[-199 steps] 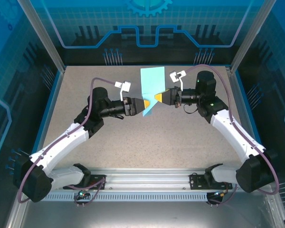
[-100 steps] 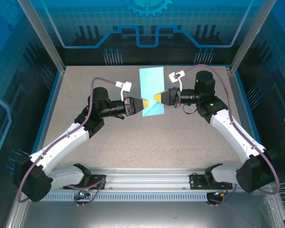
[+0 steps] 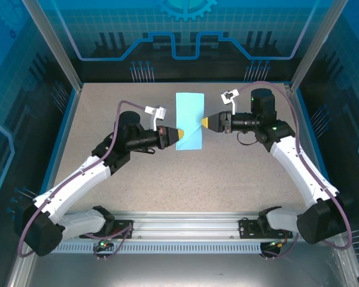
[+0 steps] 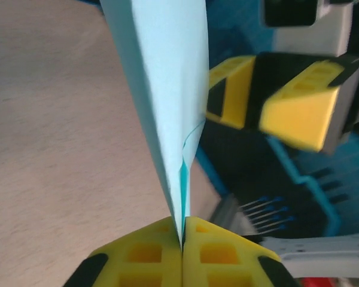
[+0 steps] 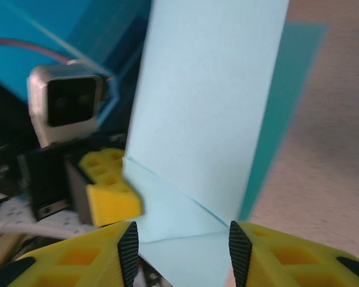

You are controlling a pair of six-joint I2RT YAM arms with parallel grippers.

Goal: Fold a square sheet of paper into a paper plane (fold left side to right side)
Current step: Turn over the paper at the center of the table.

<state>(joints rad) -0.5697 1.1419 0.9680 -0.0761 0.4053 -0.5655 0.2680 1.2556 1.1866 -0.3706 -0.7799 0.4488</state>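
**A:** The square sheet of paper [image 3: 189, 113] is a tall, narrow rectangle, so the left half looks brought over onto the right. What does this step need?

**B:** As I judge it, the fold needs setting. The free edges on the right should lie one on the other before anything is pressed. Thin paper like this slips and buckles easily, so one side should be held and the other worked slowly.

**A:** Which side is held?

**B:** The left fingers [image 3: 179, 133] are closed tight on the lower left edge. In the left wrist view two layers meet in that pinch, so I'd keep it as the anchor. The right fingers [image 3: 206, 123] are spread apart and grip nothing. The right wrist view shows the lower end of the sheet lying in the gap between them. They should close gently on both layers only once the edges match. A pull to the side would likely skew the crease.

**A:** And how does the paper look?

**B:** It is plain matte turquoise, with straight, clean edges. A diagonal crease [image 3: 190, 133] crosses the lower part, and the corner below it looks a shade darker from above. The sheet sits between the two arms, toward the far middle of the worktop [image 3: 227, 173]. I cannot tell whether its lower end is lifted off the surface.
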